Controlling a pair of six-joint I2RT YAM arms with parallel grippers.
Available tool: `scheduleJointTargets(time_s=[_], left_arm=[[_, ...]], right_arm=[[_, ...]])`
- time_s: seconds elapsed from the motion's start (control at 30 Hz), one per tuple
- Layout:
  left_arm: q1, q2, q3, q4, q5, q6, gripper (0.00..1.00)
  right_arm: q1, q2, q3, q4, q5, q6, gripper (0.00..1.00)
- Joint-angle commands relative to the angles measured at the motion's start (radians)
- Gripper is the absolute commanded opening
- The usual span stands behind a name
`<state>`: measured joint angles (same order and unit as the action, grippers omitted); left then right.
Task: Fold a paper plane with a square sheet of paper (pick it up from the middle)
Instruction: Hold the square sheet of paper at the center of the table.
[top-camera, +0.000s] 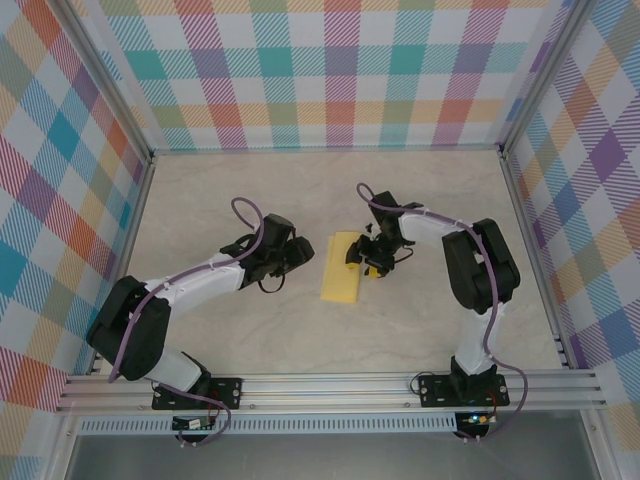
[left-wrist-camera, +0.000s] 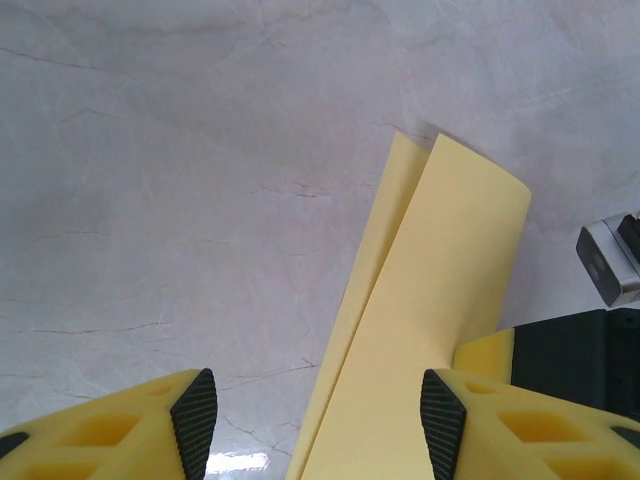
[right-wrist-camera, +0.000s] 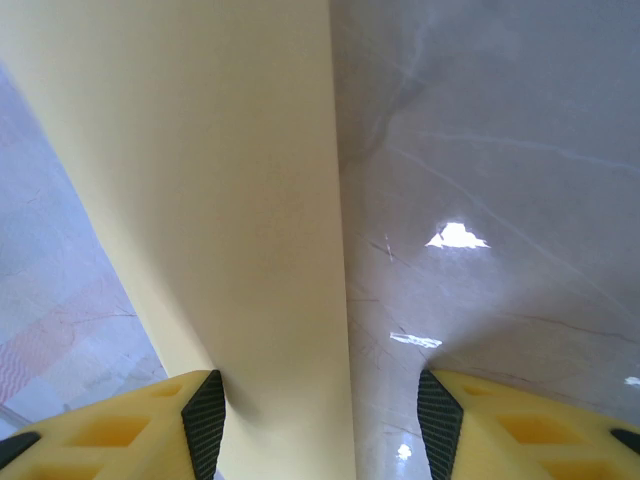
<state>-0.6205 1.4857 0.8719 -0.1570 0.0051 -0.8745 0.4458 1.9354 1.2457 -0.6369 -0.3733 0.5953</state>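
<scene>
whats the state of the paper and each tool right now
square sheet of paper: folded once into a long strip, flat on the table, not gripped
left tool: open, above the table beside the paper
right tool: open, paper's edge running between its fingers

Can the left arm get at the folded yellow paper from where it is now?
Probably yes: the left gripper sits open beside the yellow paper, nothing between them; the right gripper is at the opposite edge.

Bright even overhead light, white glare on table (right-wrist-camera: 520, 150), soft shadows
</scene>
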Motion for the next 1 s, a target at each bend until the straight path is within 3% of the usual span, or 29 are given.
scheduleJointTargets(time_s=[0.0,0.97], left_arm=[[-0.01,0.007,-0.007,-0.009,-0.008,-0.003,0.59],[-0.008,0.018,-0.014,0.01,0.025,0.003,0.59]], right_arm=[[0.02,0.031,0.042,-0.085,0.051,-0.048,0.58],[0.05,0.173,0.21,-0.249,0.144,-0.04,0.68]])
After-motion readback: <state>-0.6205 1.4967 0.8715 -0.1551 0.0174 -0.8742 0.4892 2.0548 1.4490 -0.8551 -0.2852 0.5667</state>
